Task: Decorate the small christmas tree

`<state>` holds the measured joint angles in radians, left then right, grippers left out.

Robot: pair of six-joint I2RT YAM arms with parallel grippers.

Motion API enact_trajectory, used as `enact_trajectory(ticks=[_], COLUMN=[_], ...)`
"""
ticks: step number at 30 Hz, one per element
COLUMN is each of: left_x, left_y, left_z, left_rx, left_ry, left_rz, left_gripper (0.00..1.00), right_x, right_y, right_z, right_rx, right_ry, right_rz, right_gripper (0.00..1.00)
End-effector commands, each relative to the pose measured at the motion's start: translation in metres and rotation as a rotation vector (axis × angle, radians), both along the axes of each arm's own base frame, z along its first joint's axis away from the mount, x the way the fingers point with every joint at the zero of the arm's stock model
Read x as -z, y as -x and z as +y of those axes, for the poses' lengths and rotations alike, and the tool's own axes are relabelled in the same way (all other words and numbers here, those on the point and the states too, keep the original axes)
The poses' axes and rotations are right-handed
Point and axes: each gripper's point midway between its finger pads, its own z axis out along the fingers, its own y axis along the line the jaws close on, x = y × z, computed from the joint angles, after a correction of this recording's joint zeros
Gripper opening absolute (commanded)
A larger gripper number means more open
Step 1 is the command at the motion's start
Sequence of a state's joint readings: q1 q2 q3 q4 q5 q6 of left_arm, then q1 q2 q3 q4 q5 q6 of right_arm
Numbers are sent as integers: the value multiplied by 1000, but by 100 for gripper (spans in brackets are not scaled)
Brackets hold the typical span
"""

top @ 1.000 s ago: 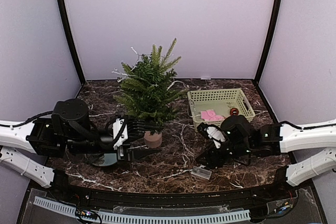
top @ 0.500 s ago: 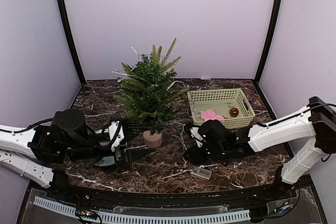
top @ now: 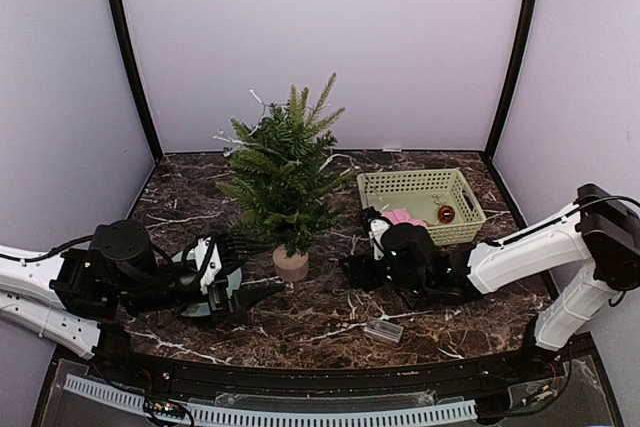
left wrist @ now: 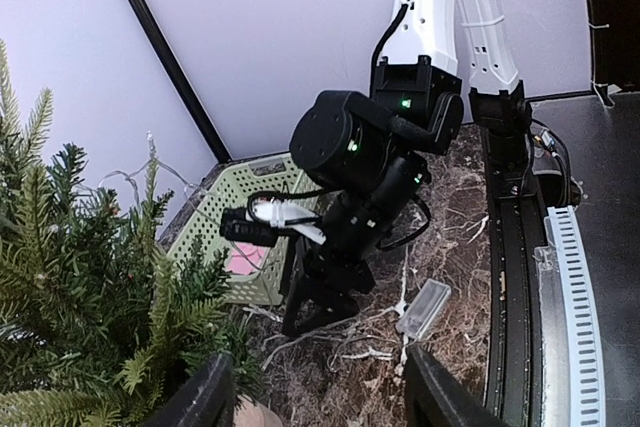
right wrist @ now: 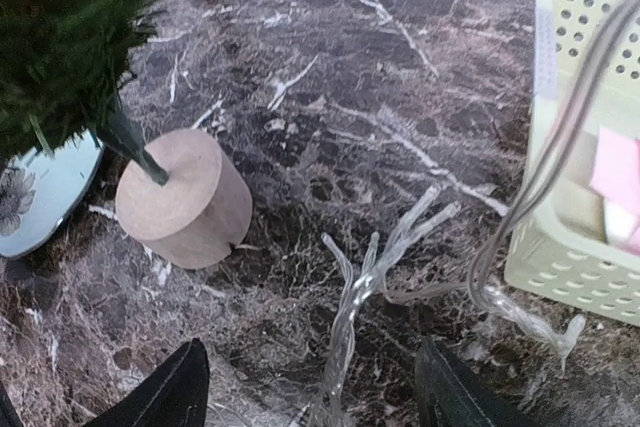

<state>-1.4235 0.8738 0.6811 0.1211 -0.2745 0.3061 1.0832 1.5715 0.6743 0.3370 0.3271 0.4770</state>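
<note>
Changes since the earlier frames: the right arm has reached in toward the centre of the table [top: 320,322], and the left arm has drawn back slightly toward its own side.

Item 1. The small christmas tree [top: 285,172]: we find it upright at mid-table in a round beige pot [top: 291,265], left of the basket, with thin white wire showing among its upper branches.

Item 2. Left gripper [left wrist: 320,384]: high over the table just left of the pot. Its fingers stand apart with nothing between them.

Item 3. Right gripper [right wrist: 312,382]: low, right of the pot and apart from it. Its fingers are spread wide and hold nothing, and a clear wire strand [right wrist: 365,282] lies on the table beneath them.

Item 4. Pale green basket [top: 410,177]: it sits right of the tree and holds pink pieces [top: 402,217] and a small reddish ornament [top: 446,213].

Item 5. Small clear box [top: 384,330]: it lies near the table's front edge.

Item 6. Pale blue plate [right wrist: 40,197]: it rests beside the pot.
</note>
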Motion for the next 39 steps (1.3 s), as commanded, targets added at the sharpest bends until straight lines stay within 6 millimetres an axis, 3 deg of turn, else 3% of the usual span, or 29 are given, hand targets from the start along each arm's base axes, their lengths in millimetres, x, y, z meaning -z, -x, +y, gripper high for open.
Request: enact_trajectory(ticks=[1, 7, 13, 16, 19, 24, 32, 39], left_x=[-12, -6, 20, 22, 24, 26, 50, 52], left_y=[-5, -8, -4, -2, -2, -2, 4, 3], left_z=[8, 14, 15, 14, 14, 13, 9, 8], left_rx=[-44, -64, -60, -59, -73, -77, -52, -60], left_ry=[67, 66, 13, 14, 11, 18, -6, -11], left_rz=[-17, -33, -46, -69, -90, -87, -57, -76], left_gripper=[60, 62, 63, 62, 62, 62, 62, 63], right_x=[-45, -52, -43, -37, -33, -31, -38, -36], right_y=[-21, -28, -32, -36, -41, -46, -50, -53], right_z=[-2, -4, -9, -11, -16, -10, -1, 1], right_rx=[91, 134, 161, 177, 198, 196, 167, 151], right_ry=[-145, -175, -175, -183, -197, -218, -248, -276], right_rz=[-143, -175, -175, -156, -144, -141, -156, -145], right_gripper=[69, 56, 38, 38, 45, 36, 24, 29])
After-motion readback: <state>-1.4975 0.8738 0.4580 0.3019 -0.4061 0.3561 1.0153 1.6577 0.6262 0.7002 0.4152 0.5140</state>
